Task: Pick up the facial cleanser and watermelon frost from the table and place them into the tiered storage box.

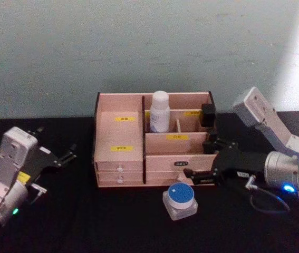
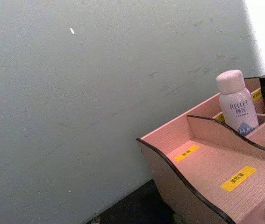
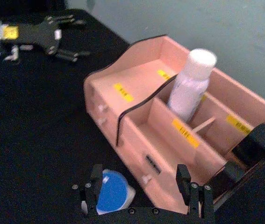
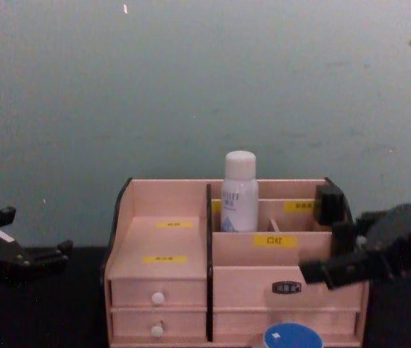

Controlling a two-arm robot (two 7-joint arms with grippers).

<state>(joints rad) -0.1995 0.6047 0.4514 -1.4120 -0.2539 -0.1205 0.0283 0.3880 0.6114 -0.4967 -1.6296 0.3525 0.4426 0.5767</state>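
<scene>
The facial cleanser, a tall white bottle, stands upright in a rear compartment of the tiered storage box; it also shows in the chest view and both wrist views. The watermelon frost, a squat jar with a blue lid, sits on the black table just in front of the box. My right gripper hovers open at the box's front right, above and behind the jar; the right wrist view shows the jar beside one finger, not between them. My left gripper rests open at the far left.
A small black block sits in the box's right rear compartment. Two small drawers with white knobs face me on the box's left. A pale wall stands close behind the box. Black tabletop stretches to the left and front.
</scene>
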